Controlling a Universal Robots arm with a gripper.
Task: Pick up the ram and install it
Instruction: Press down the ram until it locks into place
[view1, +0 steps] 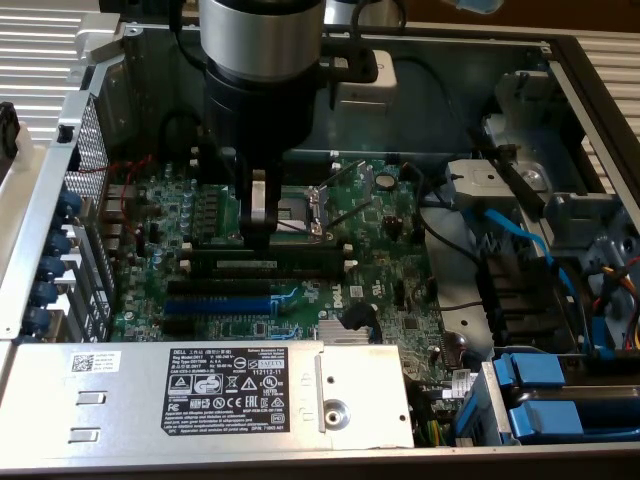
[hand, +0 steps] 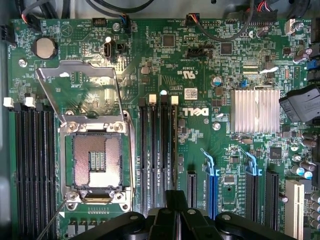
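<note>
The silver-grey cylindrical robot arm (view1: 262, 40) reaches straight down into the open computer case. Its dark pincer (view1: 258, 236) is pinched narrow on the top edge of the ram (view1: 290, 262), a long, thin, dark green stick with a white label strip. The ram stands on edge among the long black memory slots (hand: 152, 150), just in front of the open square metal processor socket (view1: 300, 205). Nearer than the socket sits the silver power-supply box (view1: 120, 400). Around the socket spreads the green motherboard (view1: 385, 270), and beyond the socket rises the grey steel case wall (view1: 450, 60).
</note>
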